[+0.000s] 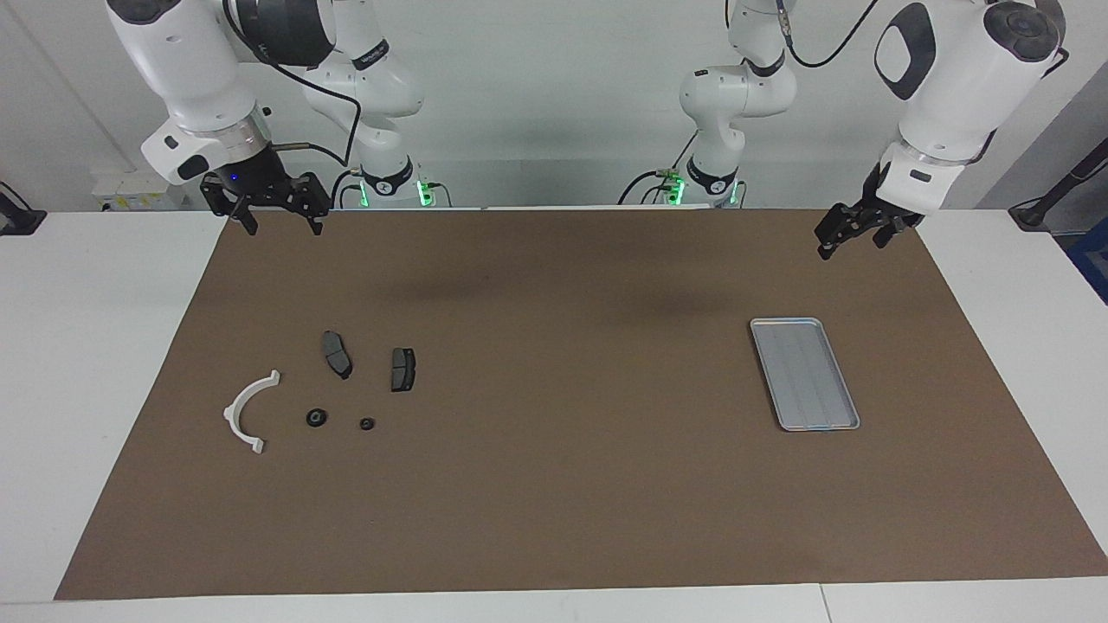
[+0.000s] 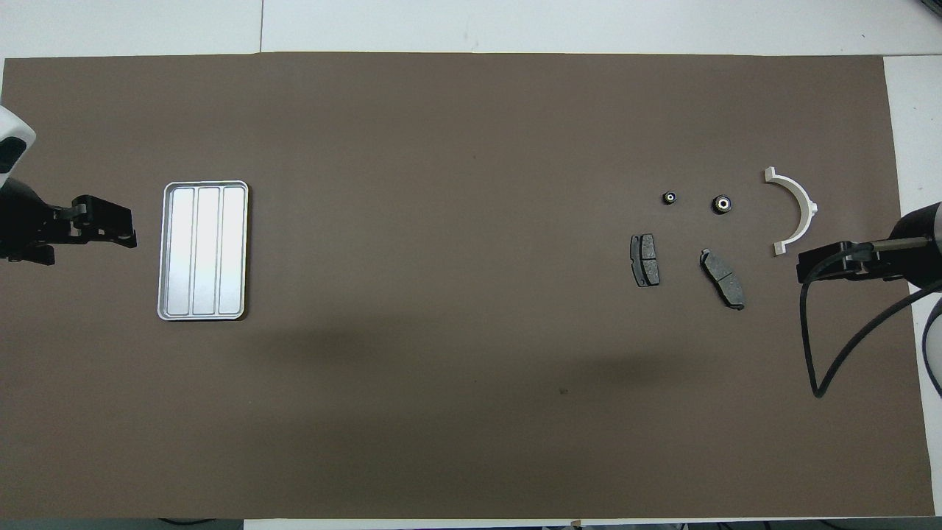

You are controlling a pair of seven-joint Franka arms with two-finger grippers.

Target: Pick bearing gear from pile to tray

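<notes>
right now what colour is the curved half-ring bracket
White; the bracket shows best in the overhead view.

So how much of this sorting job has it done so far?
Nothing yet. The tray is empty, and both small black rings lie in the pile with the brake pads and white bracket. Neither arm holds anything: the right gripper and left gripper hang open at the mat's edge. All the picking and carrying remains.
</notes>
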